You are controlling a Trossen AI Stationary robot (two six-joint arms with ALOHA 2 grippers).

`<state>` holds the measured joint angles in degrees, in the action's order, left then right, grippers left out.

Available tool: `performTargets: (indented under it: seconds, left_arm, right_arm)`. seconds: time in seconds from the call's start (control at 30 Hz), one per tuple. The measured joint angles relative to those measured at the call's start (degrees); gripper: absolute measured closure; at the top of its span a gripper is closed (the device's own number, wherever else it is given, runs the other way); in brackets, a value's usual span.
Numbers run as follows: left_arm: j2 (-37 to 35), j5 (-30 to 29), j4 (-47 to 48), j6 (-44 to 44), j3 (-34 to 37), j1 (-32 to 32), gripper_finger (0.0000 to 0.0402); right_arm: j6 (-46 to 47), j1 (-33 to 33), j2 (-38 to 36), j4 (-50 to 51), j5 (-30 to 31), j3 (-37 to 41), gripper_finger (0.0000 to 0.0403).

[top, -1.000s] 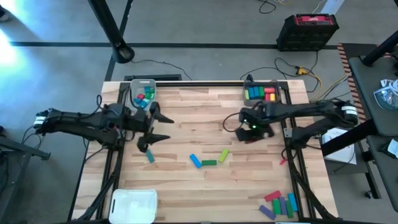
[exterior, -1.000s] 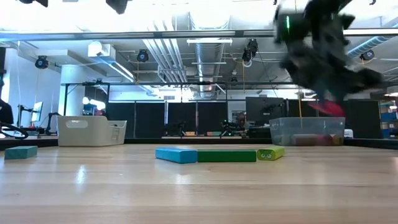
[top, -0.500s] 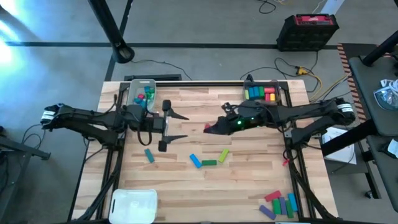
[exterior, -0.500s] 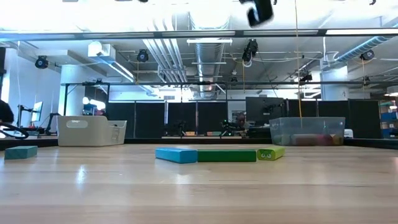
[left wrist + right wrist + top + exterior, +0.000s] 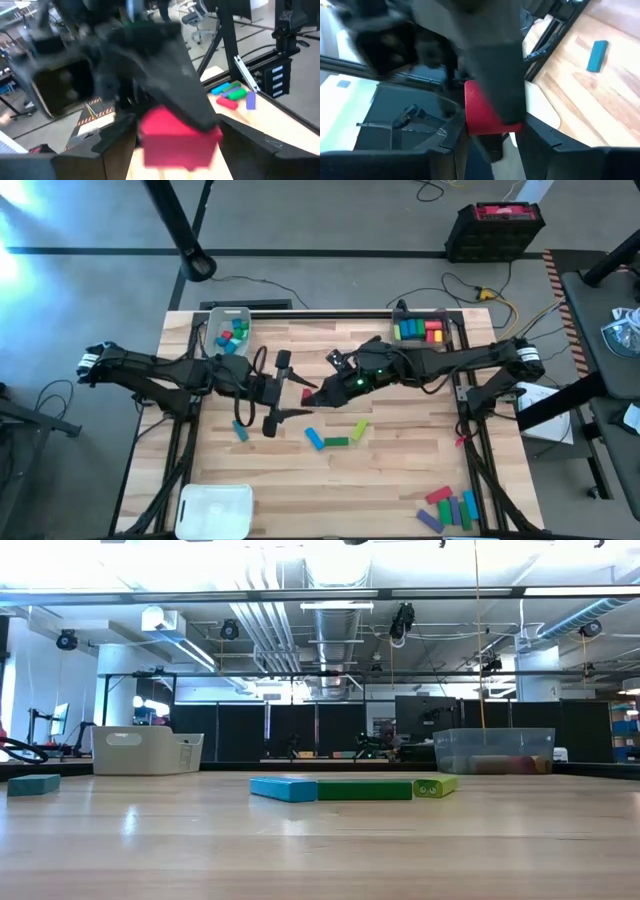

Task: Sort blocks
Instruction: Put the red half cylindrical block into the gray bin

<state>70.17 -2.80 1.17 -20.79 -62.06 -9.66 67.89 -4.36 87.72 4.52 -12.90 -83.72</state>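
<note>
Red block (image 5: 180,137) pinched in right gripper (image 5: 312,394) mid-table, held between wide-spread fingers of left gripper (image 5: 296,393).

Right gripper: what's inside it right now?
The right gripper is shut on a red block over mid-table, held out between the open left gripper's fingers. The right gripper's fingers cover the block's top; its full length can't be seen.
</note>
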Motion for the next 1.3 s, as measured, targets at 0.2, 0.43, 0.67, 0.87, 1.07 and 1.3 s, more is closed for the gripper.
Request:
performTargets:
  seconds: [0.2,0.43,0.67,0.87,1.07,1.3]
  left_arm:
    - [0.04,-0.11,6.54,0.00,-3.76,-1.16,0.0164]
    - [0.38,-0.22,6.34,-0.72,-4.38,-1.67,0.0169]
    - [0.76,-0.35,5.67,-0.68,-4.46,-1.80,0.0176]
    - [1.40,-0.09,5.81,-1.08,-4.53,-1.80,0.0243]
    - [0.81,-0.21,7.31,-0.94,-4.93,-1.78,0.0248]
    - [-1.15,-6.14,27.20,0.60,-13.20,-1.15,0.0248]
  right_arm:
    - [0.01,-0.94,0.48,-0.21,-0.60,-0.02,0.0278]
    - [-1.01,-1.29,-0.25,-0.31,-0.61,-0.02,0.0278]
    - [-0.97,-1.40,-0.24,-0.41,-0.60,-0.02,0.0276]
    - [-0.21,-1.40,-0.24,-0.45,-0.60,0.00,0.0278]
    - [-1.37,-1.40,-0.20,-0.80,-0.25,0.00,0.0252]
    - [-3.04,-1.40,-0.75,-0.42,0.91,0.00,0.0187]
